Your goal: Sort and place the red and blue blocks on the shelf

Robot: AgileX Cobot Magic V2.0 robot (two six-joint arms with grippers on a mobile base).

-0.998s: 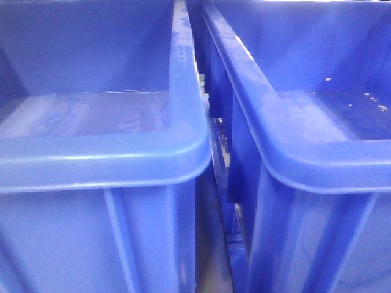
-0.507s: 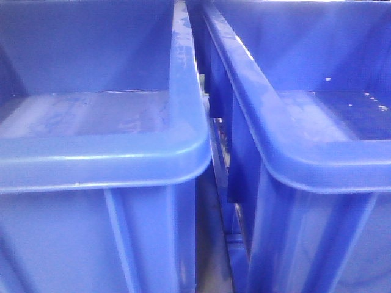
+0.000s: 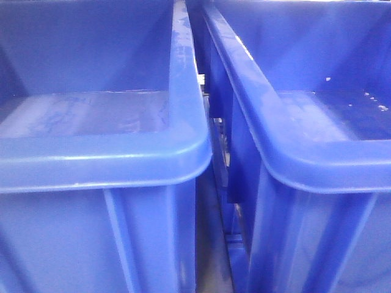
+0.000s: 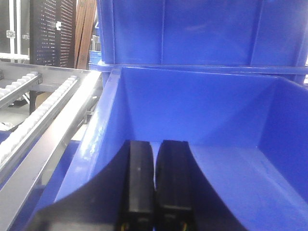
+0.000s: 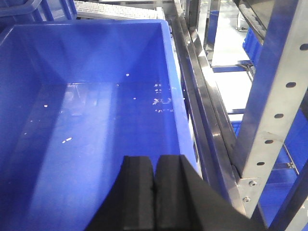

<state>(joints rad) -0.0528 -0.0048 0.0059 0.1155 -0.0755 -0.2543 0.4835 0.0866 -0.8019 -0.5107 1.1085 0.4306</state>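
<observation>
Shelf (image 5: 269, 96) grey steel posts stand at 3 o'clock in the right wrist view, just beside the right bin (image 5: 96, 53). Front view: left bin (image 3: 104, 159) and right bin side by side, narrow gap between. Left claw (image 4: 155, 149) pressed together, nothing pinched, over left bin floor; roller rail (image 4: 38, 115) at its 9 o'clock. Right claw (image 5: 155, 166) pressed together, empty, over right bin; white specks (image 5: 161, 100) at its 12 o'clock.

The blue bin (image 3: 104, 165) and its neighbour bin (image 3: 324, 171) overrun the front view's edges; white specks (image 5: 161, 100) are too small to identify.
</observation>
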